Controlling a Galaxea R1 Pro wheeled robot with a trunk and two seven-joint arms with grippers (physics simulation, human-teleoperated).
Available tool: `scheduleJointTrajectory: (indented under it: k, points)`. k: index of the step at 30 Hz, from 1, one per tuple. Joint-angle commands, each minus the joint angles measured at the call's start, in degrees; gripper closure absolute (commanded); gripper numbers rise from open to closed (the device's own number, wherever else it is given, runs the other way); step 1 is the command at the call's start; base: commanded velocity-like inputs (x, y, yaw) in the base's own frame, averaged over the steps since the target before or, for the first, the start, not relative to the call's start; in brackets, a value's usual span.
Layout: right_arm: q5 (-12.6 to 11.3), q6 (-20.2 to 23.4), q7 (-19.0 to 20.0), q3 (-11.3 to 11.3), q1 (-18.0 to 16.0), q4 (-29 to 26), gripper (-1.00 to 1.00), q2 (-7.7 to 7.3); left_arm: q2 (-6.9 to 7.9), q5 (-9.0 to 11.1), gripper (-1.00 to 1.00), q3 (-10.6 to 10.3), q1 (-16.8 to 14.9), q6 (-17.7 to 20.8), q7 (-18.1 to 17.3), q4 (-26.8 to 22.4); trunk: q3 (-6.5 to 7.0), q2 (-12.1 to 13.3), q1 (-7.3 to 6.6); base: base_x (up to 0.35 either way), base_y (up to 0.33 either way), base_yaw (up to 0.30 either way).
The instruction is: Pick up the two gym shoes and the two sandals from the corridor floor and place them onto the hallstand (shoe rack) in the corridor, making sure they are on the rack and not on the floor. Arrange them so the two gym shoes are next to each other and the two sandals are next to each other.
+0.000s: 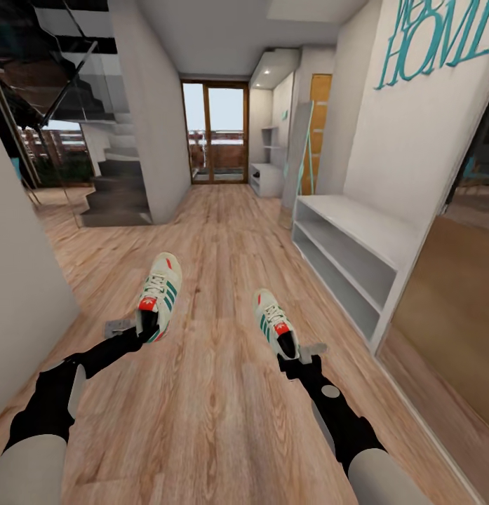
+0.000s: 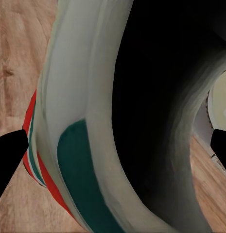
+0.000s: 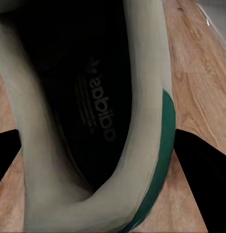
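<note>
Both gym shoes are white with green stripes and red-orange tabs. My left gripper (image 1: 147,327) is shut on the heel of the left gym shoe (image 1: 160,289), toe pointing away. My right gripper (image 1: 292,348) is shut on the heel of the right gym shoe (image 1: 272,321). In the left wrist view the black fingertips (image 2: 8,155) flank the shoe's heel collar (image 2: 78,121); in the right wrist view the fingers (image 3: 200,170) clasp the other shoe (image 3: 142,97). The hallstand (image 1: 266,179) stands far down the corridor floor (image 1: 223,231) on the right. The sandals are out of view.
A plain low white two-shelf bench (image 1: 356,242) under teal "HOME" lettering (image 1: 433,42) lines the right wall, with a wooden panel (image 1: 447,308) beside it. A dark staircase (image 1: 121,189) and a pale wall (image 1: 19,301) are at the left. A glass door (image 1: 216,133) ends the corridor.
</note>
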Motion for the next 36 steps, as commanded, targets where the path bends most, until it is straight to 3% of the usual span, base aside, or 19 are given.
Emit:
scheduleJointTrajectory:
  k: [1, 6, 36]
  points:
    - [0.45, -0.2, 0.4, -0.36, -0.03, -0.01, 1.0, 0.07, -0.05, -0.36, 1.0, 0.21, -0.06, 0.36, -0.44, -0.08, -0.06, -0.02, 0.02, 0.346, 0.0, 0.292]
    - [0.45, -0.2, 0.4, -0.36, -0.03, -0.01, 1.0, 0.07, -0.05, -0.35, 1.0, 0.22, -0.06, 0.36, -0.44, -0.08, -0.06, -0.02, 0.02, 0.346, 0.0, 0.202]
    - [0.45, -0.02, 0.4, -0.36, -0.03, -0.07, 1.0, 0.07, -0.05, -0.35, 1.0, 0.25, -0.06, 0.36, -0.44, -0.08, -0.09, -0.02, 0.02, 0.346, 0.0, 0.042]
